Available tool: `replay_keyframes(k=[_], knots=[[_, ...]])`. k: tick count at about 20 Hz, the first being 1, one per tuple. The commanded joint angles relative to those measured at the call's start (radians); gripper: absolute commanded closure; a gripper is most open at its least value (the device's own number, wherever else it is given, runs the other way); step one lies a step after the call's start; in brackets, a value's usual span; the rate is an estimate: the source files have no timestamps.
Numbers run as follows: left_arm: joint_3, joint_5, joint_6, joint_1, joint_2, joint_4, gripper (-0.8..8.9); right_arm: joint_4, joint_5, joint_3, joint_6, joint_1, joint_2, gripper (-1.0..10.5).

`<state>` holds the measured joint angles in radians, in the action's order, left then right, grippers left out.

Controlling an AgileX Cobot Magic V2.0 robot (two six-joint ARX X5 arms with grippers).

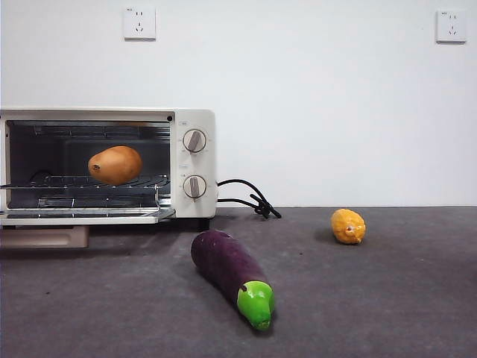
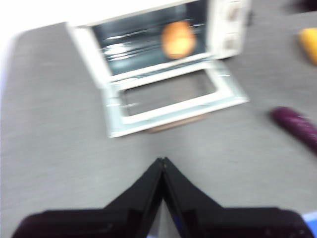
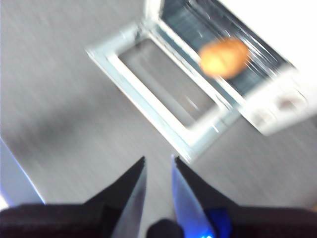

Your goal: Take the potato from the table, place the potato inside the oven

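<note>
The brown potato (image 1: pixel 115 165) lies on the wire rack inside the cream-white oven (image 1: pixel 192 123), whose door (image 1: pixel 89 215) is folded down open. Both wrist views look down on it from a distance: potato (image 2: pixel 178 39) in the oven (image 2: pixel 228 25), and potato (image 3: pixel 224 57) in the oven (image 3: pixel 277 104). My left gripper (image 2: pixel 162 161) hangs above the grey table (image 1: pixel 387 298) in front of the open door, shut with nothing in it. My right gripper (image 3: pixel 157 161) is also high above the table, slightly open and empty. Neither arm shows in the front view.
A purple eggplant (image 1: pixel 229 273) with a green tip lies on the table in front of the oven, also eggplant (image 2: pixel 297 126). A small yellow-orange fruit (image 1: pixel 348 226) sits to the right. The oven's black cord (image 1: pixel 250 198) trails behind.
</note>
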<state>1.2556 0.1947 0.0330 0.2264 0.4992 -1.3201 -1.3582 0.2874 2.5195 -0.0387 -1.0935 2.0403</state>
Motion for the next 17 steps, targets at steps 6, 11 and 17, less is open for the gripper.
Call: replay_keyframes(k=[6, 11, 17], knots=[[-0.021, 0.153, 0.035, 0.004, 0.059, 0.004, 8.22, 0.35, 0.049, -0.757, 0.019, 0.001, -0.386, 8.5], [-0.169, 0.171, 0.018, 0.003, 0.093, 0.073, 8.23, 0.636, 0.035, -1.286, 0.024, 0.035, -0.678, 8.6], [-0.429, 0.004, -0.019, -0.085, 0.126, 0.283, 8.24, 0.732, -0.071, -1.556, -0.029, 0.209, -0.918, 8.6]])
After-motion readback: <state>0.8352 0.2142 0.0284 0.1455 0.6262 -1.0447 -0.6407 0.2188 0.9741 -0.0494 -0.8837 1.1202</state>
